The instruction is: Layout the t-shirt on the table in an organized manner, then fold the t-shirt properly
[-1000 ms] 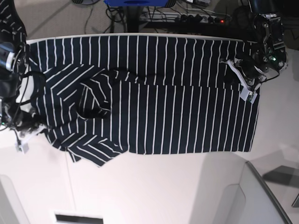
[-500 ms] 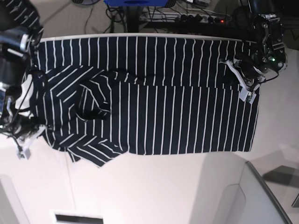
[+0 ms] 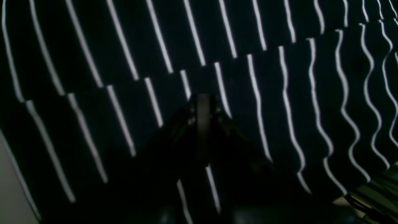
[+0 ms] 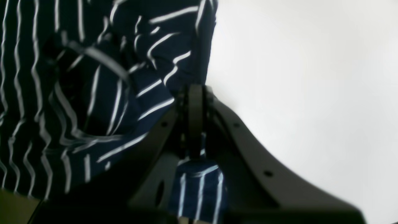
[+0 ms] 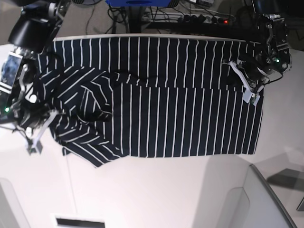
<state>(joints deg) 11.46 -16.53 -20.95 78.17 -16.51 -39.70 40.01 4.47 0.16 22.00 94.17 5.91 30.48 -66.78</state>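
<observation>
White bench (image 5: 156, 190) fills the base view, smooth and glossy, its far curved edge running under the t-shirt (image 5: 166, 104), which lies spread across the far half, sleeves bunched at one end. Beyond that edge sit dark cables (image 5: 166, 19) and a power strip (image 5: 209, 19) on the floor. Left fingers (image 5: 251, 90) are clenched at the hem end, pinching the cloth there. Right fingers (image 4: 194, 124) are clenched on a striped fold at the sleeve end.
</observation>
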